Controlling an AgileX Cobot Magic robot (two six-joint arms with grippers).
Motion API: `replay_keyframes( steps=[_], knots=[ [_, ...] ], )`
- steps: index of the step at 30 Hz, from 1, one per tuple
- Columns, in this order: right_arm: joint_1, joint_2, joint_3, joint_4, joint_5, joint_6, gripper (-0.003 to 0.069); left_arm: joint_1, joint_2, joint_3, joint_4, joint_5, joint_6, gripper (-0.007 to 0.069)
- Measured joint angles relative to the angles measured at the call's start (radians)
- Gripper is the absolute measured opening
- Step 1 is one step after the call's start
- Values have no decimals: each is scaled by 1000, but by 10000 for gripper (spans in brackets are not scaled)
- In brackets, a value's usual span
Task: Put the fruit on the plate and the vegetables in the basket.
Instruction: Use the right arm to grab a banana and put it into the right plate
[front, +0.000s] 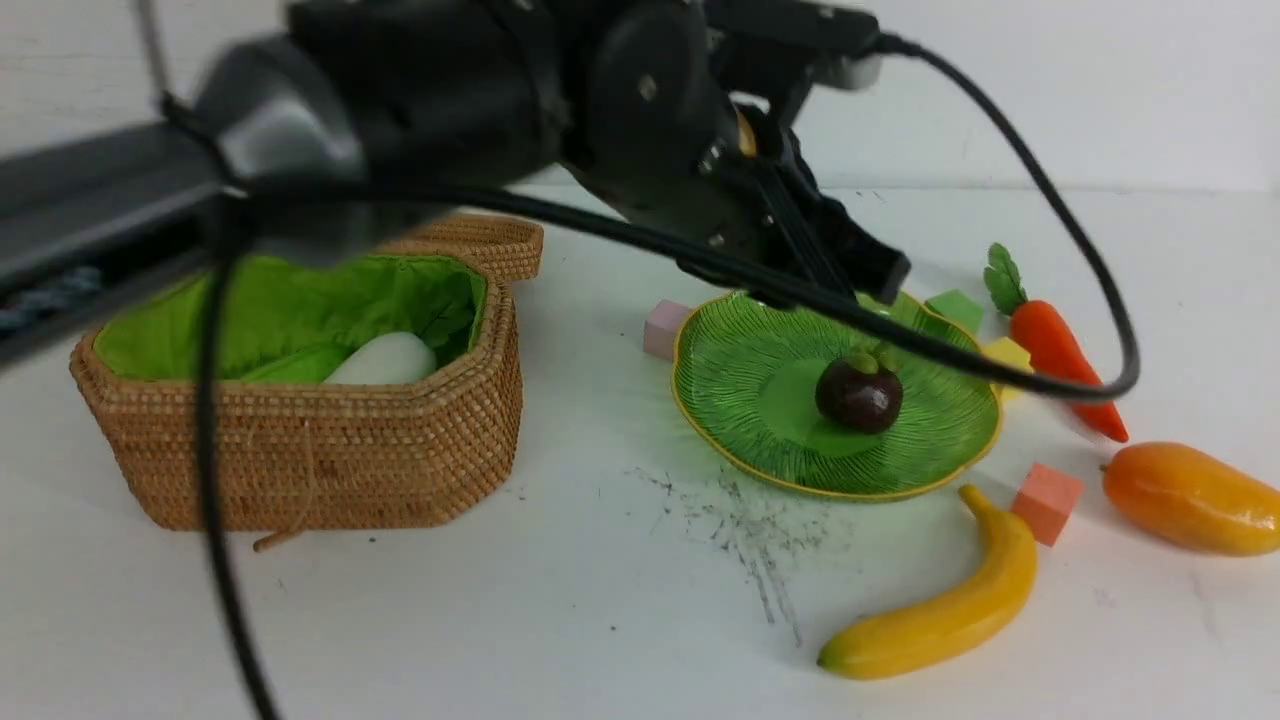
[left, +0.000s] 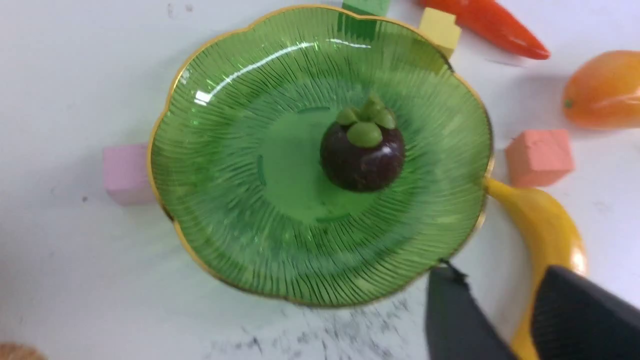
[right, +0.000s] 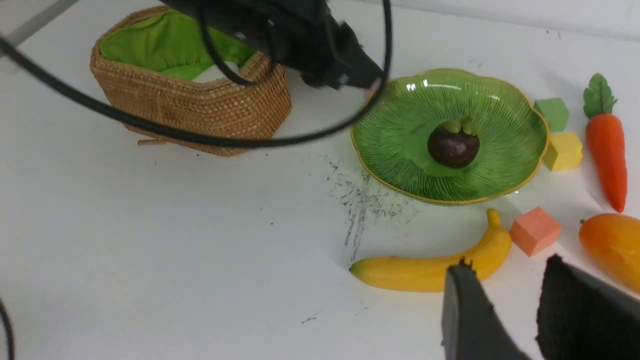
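Mangosteen (front: 858, 394), dark purple with its green calyx up, sits near the middle of the green ribbed plate (front: 750, 400) and is the only fruit on it. The banana (front: 940, 610) lies on the white table (front: 600, 620) on the near side of the plate, its stem end just beside the yellow rim. The mango (front: 1190, 497) rests farther right, with a salmon cube (front: 1046, 502) between it and the banana. The carrot (front: 1060, 355) lies on the table to the right of the plate, leafy top pointing away. A yellow cube (front: 1008, 352) sits between the carrot and the rim, and a green cube (front: 955, 308) sits at the far edge. A pink cube (front: 665, 328) sits against the plate's left side. Well apart to the left stands the wicker basket (front: 300, 460) with its green lining. The white radish (front: 385, 360) lies inside it, and the lid (front: 490, 240) sits behind it. The left gripper (left: 497, 275) hangs above the plate's far edge, its jaws apart with nothing between them. The right gripper (right: 506, 267) hovers over the table near the banana and mango, its jaws likewise spread and empty. Dark scuff marks (front: 750, 530) streak the table in front of the plate.
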Motion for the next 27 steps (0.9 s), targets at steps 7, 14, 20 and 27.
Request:
replay_keyframes(
  steps=[7,14,20,27],
  knots=[
    [0,236,0,-41,79,121,227,0,-303,115,-20,175,-1,-13],
    [0,460,19,-58,52,234,241,0,-664,513,-53,142,1,-13],
    [0,640,106,-80,-77,358,248,0,-890,777,-56,51,5,-13],
    [-25,854,111,-97,-222,470,337,0,-1041,867,-57,-10,96,-13]
  ],
)
